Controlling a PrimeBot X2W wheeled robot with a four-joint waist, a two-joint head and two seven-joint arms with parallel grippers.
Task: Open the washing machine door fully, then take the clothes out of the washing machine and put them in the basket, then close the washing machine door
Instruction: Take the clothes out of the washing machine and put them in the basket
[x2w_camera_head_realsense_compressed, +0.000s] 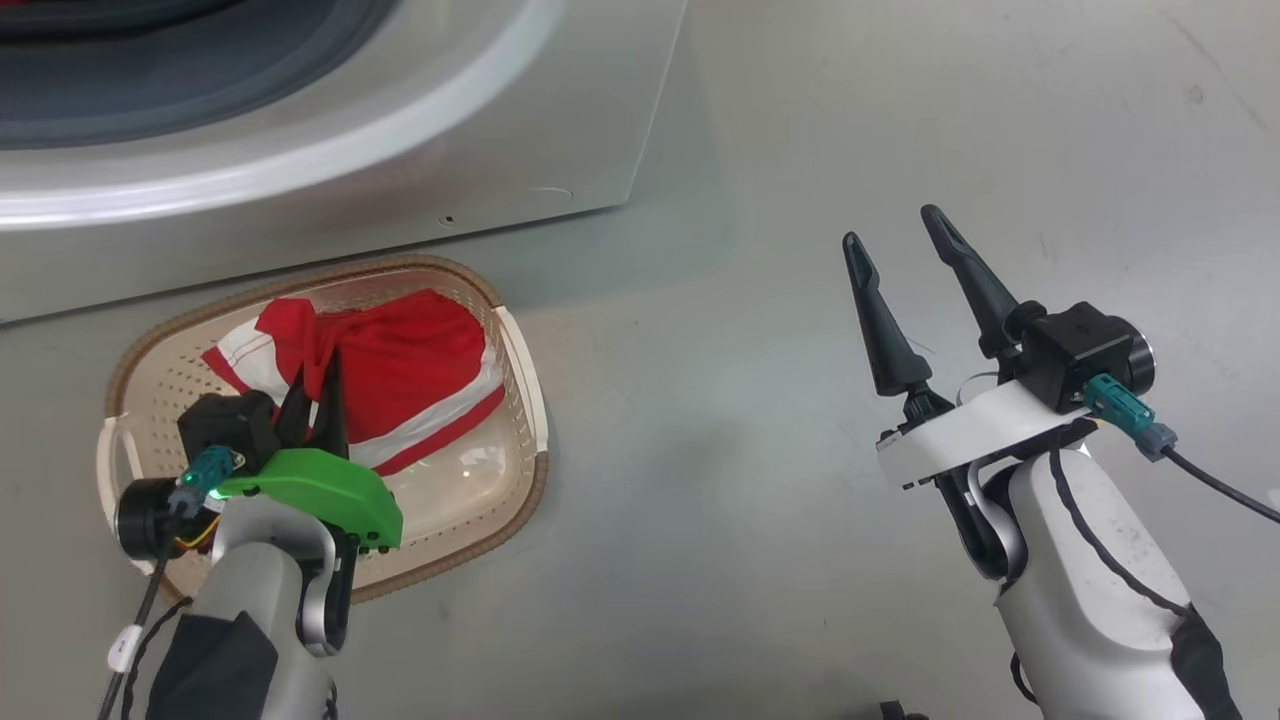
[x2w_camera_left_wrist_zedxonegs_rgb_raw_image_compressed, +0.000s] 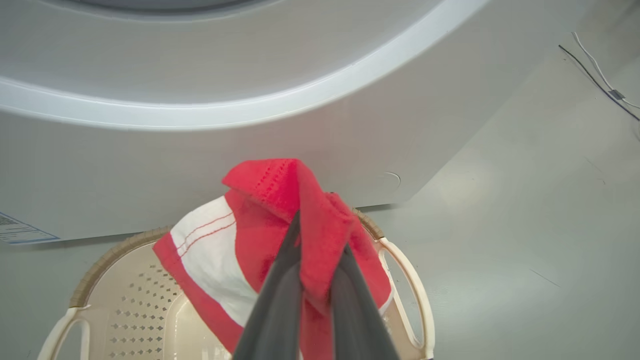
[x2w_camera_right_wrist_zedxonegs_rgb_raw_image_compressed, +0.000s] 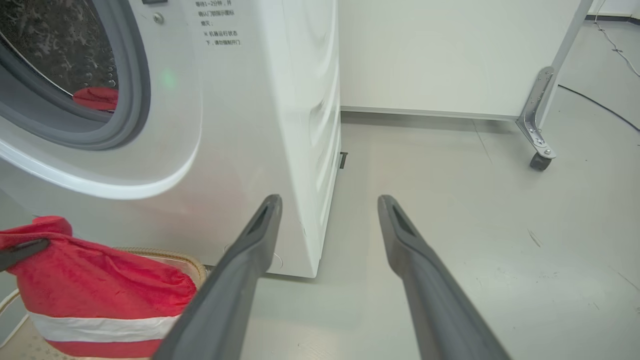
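Note:
The red clothes (x2w_camera_head_realsense_compressed: 420, 340) with white stripes hang partly inside the cream basket (x2w_camera_head_realsense_compressed: 440, 262), which stands on the floor before the white washing machine (x2w_camera_head_realsense_compressed: 560, 110). My left gripper (x2w_camera_head_realsense_compressed: 315, 375) is above the basket, shut on a fold of the clothes (x2w_camera_left_wrist_zedxonegs_rgb_raw_image_compressed: 270, 185), with the basket (x2w_camera_left_wrist_zedxonegs_rgb_raw_image_compressed: 130, 310) below it. My right gripper (x2w_camera_head_realsense_compressed: 892, 226) is open over bare floor to the right, nothing between its fingers. In the right wrist view the right gripper (x2w_camera_right_wrist_zedxonegs_rgb_raw_image_compressed: 330, 200) points past the machine's corner (x2w_camera_right_wrist_zedxonegs_rgb_raw_image_compressed: 240, 125). More red fabric (x2w_camera_right_wrist_zedxonegs_rgb_raw_image_compressed: 95, 97) lies in the drum. The washing machine door is out of view.
A white panel (x2w_camera_right_wrist_zedxonegs_rgb_raw_image_compressed: 450, 50) on a caster wheel (x2w_camera_right_wrist_zedxonegs_rgb_raw_image_compressed: 540, 160) stands behind the machine to the right. Thin cables (x2w_camera_left_wrist_zedxonegs_rgb_raw_image_compressed: 600, 80) run across the grey floor (x2w_camera_head_realsense_compressed: 760, 480) at the far side.

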